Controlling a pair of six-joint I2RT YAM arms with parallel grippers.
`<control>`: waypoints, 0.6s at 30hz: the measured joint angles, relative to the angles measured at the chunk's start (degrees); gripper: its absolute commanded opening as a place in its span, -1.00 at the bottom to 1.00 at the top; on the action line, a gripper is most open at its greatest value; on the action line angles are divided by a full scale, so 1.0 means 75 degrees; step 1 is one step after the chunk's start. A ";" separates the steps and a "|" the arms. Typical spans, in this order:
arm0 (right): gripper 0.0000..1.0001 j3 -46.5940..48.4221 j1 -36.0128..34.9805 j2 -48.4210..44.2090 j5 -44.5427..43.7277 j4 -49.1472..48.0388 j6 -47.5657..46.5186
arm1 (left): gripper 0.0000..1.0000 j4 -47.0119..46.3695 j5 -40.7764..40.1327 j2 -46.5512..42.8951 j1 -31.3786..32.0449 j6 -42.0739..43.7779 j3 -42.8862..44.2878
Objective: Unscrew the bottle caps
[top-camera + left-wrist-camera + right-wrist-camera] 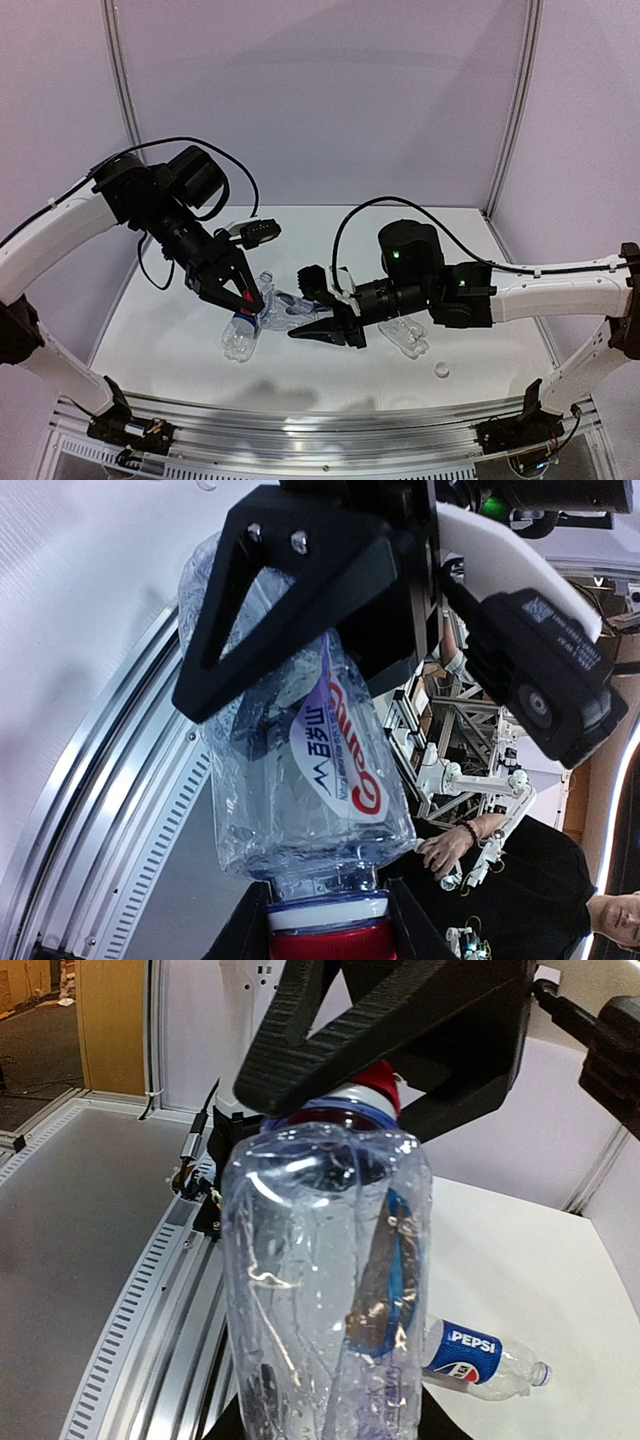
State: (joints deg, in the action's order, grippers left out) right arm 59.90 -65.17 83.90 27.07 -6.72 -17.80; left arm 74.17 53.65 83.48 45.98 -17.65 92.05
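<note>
Bottle with red cap pinched by the left jaws and body clamped by the right jaws; cap judged still on. 1 whitish cap lies loose, well apart from the bottle.

Pale lavender wall panels are enclosing the white table. An aluminium rail is running along its near edge.

Obstacle: Pepsi bottle lying on table beside held bottle.
</note>
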 measured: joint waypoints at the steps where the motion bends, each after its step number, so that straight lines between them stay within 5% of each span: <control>1: -0.38 0.0000 -0.0038 0.0000 0.0023 0.0026 0.0003 | -0.83 0.0003 0.0017 -0.0003 -0.0012 0.0003 -0.0003; 7: -0.51 0.0000 -0.0134 0.0000 -0.0023 0.0050 0.0143 | 0.42 -0.0117 0.0015 -0.0119 -0.0032 0.0006 -0.0146; 11: -0.64 -0.0070 -0.0178 -0.0017 -0.0201 -0.0055 0.0440 | 0.88 -0.0659 -0.0152 -0.0428 -0.0184 -0.0201 -0.0414; 18: -0.76 -0.1072 -0.0210 -0.0664 -0.1530 -0.0632 0.1874 | 0.96 -0.2124 -0.0699 -0.1513 -0.0828 -0.0836 -0.1110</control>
State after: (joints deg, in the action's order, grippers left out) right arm 51.86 -66.74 78.91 15.59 -11.46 -3.75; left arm 58.24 48.40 72.14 39.77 -23.92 83.72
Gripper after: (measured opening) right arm 0.296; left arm 0.986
